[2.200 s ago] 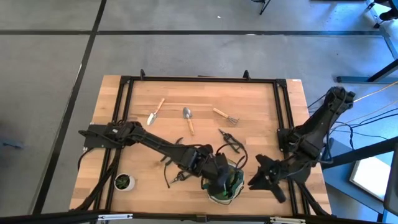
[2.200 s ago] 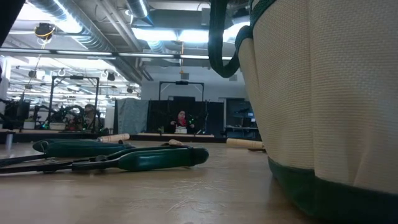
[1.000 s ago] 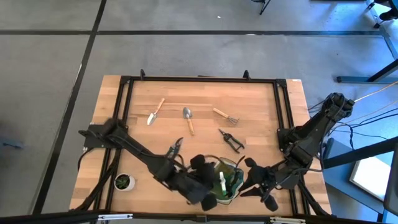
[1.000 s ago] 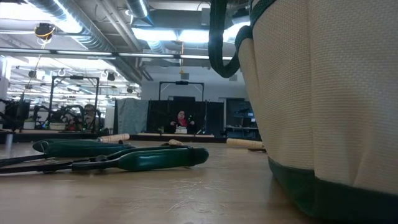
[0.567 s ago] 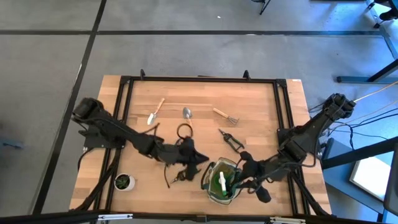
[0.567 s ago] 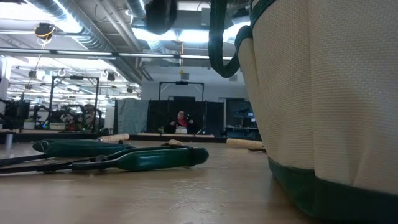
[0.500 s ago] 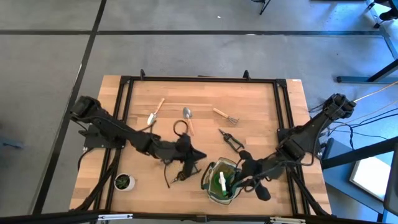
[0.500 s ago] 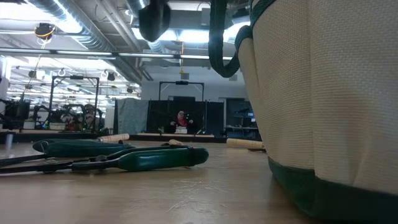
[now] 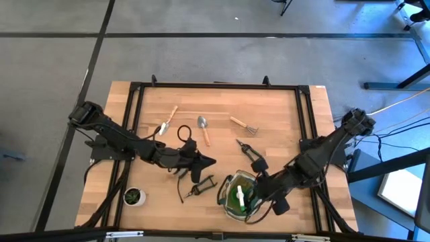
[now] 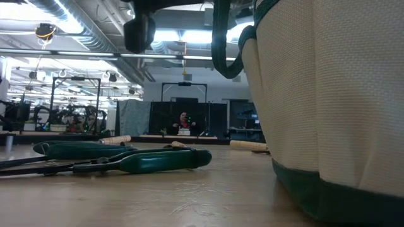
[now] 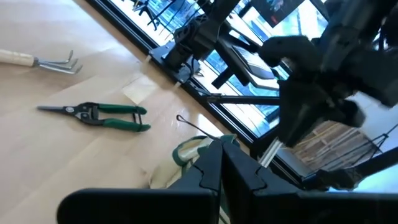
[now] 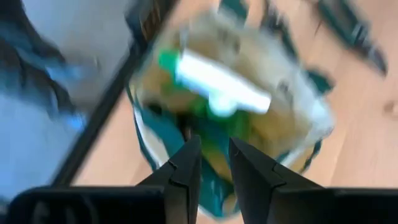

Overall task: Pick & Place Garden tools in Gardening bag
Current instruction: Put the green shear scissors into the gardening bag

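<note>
Shears (image 9: 197, 189) lie on the table (image 9: 282, 114) just in front of the left end effector (image 9: 208, 161), whose fingers are pinched together and empty; their long axis runs diagonally. The right end effector (image 9: 259, 193), narrowly parted, holds nothing at the rim of the gardening bag (image 9: 240, 198), which holds the spray bottle (image 9: 239, 197).

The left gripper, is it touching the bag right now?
Apart. In the high view the left gripper hovers shut over bare wood, with clear table between it and the gardening bag near the front edge.
</note>
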